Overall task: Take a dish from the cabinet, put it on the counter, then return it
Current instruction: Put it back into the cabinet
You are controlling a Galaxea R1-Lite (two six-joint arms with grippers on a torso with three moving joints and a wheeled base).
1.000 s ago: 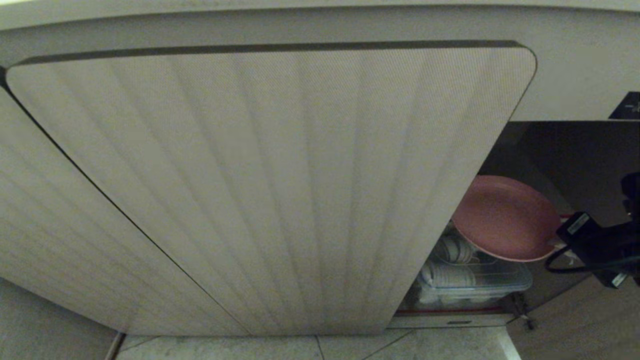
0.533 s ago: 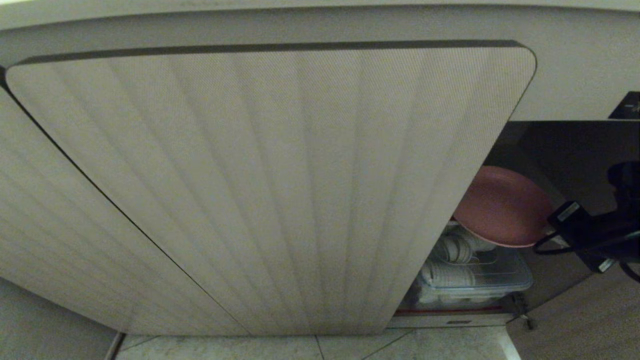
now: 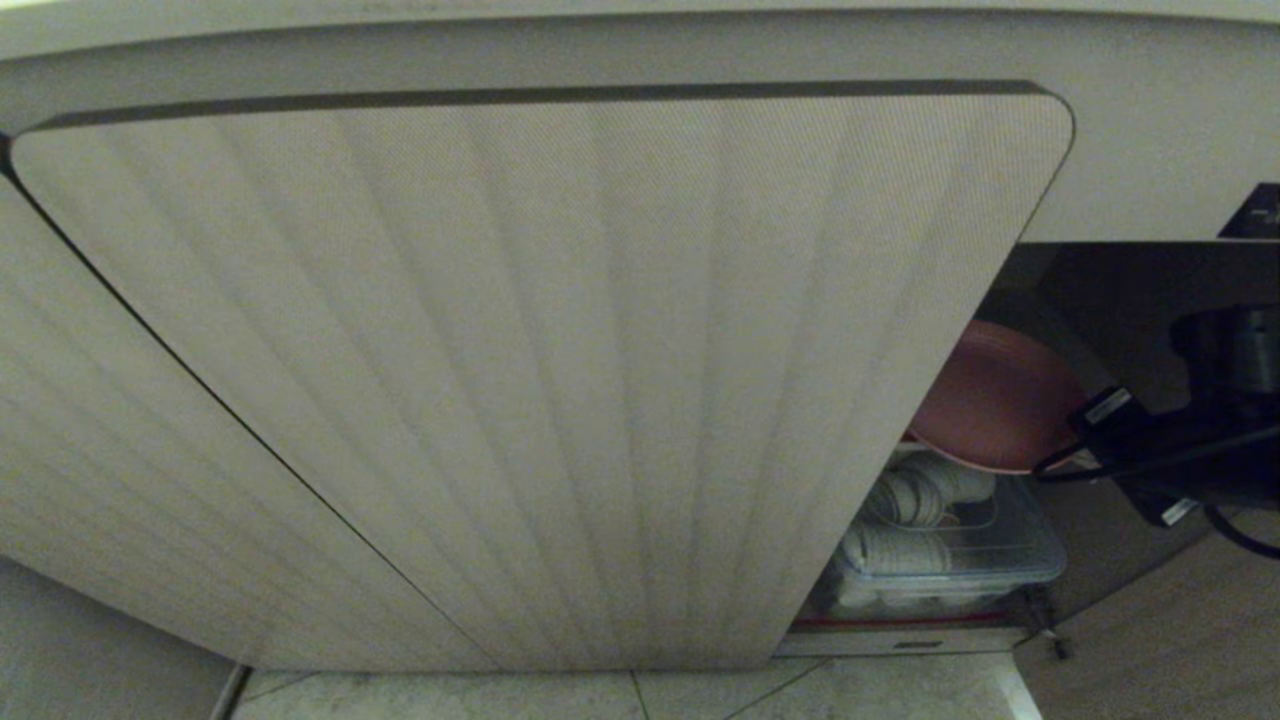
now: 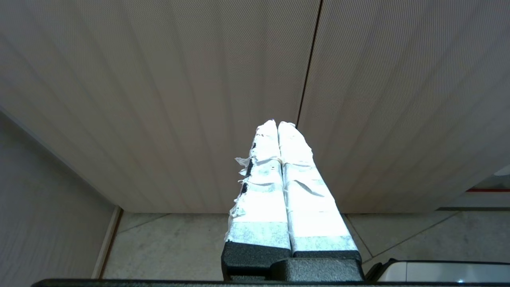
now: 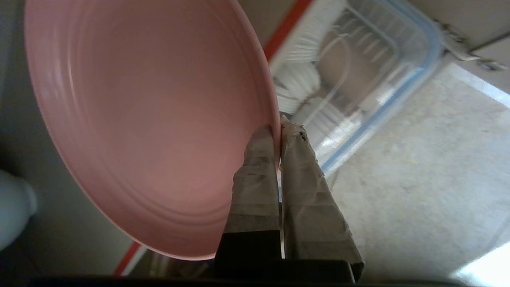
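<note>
Pink and round, the dish (image 3: 990, 400) shows in the head view inside the open right bay of the cabinet (image 3: 560, 380), tilted above a clear bin of white crockery (image 3: 940, 545), with the right gripper (image 3: 1085, 440) at its right rim. From the right wrist, the taped fingers (image 5: 259, 175) are clamped on that rim, one on each face, the hollow side facing the camera. From the left wrist, the left gripper (image 4: 277, 125) is closed and empty before the fluted doors.
</note>
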